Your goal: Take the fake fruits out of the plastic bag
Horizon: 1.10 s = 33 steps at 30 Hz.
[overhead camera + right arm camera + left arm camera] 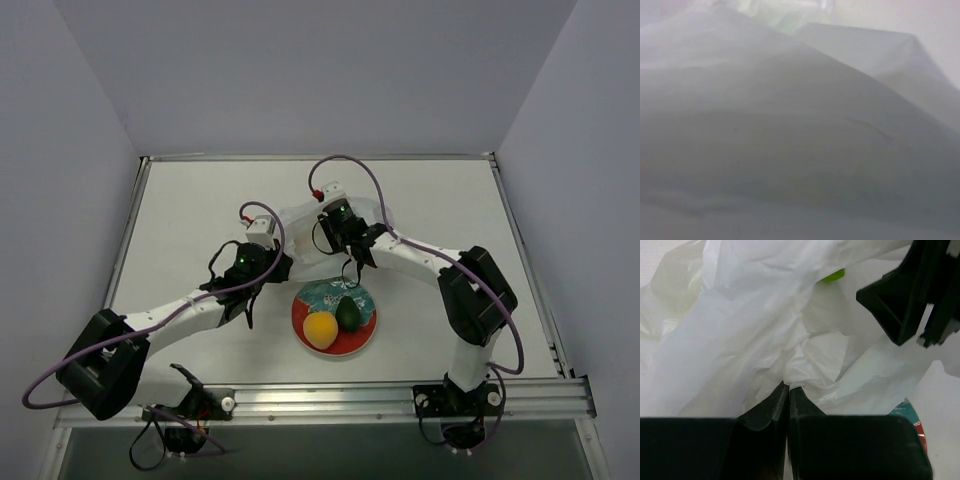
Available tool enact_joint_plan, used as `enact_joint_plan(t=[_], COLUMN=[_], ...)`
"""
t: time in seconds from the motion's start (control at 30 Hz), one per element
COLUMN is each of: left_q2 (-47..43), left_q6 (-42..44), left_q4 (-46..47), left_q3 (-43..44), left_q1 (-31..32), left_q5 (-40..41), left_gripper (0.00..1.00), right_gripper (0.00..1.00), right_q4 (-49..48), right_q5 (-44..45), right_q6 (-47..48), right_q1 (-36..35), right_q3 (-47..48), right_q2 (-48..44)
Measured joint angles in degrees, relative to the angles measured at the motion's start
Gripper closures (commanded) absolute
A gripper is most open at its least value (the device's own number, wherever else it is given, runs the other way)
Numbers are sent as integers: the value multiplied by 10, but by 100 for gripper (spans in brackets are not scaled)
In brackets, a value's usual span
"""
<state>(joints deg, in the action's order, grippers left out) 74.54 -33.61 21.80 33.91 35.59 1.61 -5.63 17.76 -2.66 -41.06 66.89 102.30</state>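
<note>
My left claw [788, 389] has its two fingers pressed together. The wrinkled film of the plastic bag [740, 330] bunches right at the tips, so it looks to be pinching a fold of it. From that wrist camera the bag fills nearly everything ahead of the claw, heaped up and creased. Far ahead of it and a little to the right, a sliver of bright green fruit [832, 275] shows at a gap in the film.

My right claw [352, 265] sits across from the left one, with the bag between and behind the two of them. In the left wrist view its dark fingers hang ahead and to the right, close against the film. Its own camera is smothered by pale, blurred plastic, with only a faint greenish tint at the top. Its fingers do not show there, and from above they are too small and dark to read, so I cannot tell whether they are spread or closed.

Just on the near side of the right claw, toward the arm bases, the plate [318, 296] rests on the table [200, 210]. It carries the orange-yellow fruit [320, 329] and the dark green fruit [348, 313], lying side by side and just about touching, both clear of the bag. The plate's teal and red edge also shows low on the right in the left wrist view, beside the left claw.
</note>
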Motion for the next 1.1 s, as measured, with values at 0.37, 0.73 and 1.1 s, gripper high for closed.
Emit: enact_joint_plan(t=[0.37,0.73,1.1], left_q2=[50,123,128], left_q6=[0,-16,-26], left_q4=[8,29,34], left_q3=[0,12,18], left_q1=[0,0,0], left_q5=[-12,-36,-40], left_gripper=[98,98,98], right_gripper=[18,15,14], right_q4=[-42,-49,-105], right_q5=[-90,-221,-219], right_q6=[83,128,113], right_q1=[56,121,111], right_q3=[72,188,141], right_q2=[75,203,195])
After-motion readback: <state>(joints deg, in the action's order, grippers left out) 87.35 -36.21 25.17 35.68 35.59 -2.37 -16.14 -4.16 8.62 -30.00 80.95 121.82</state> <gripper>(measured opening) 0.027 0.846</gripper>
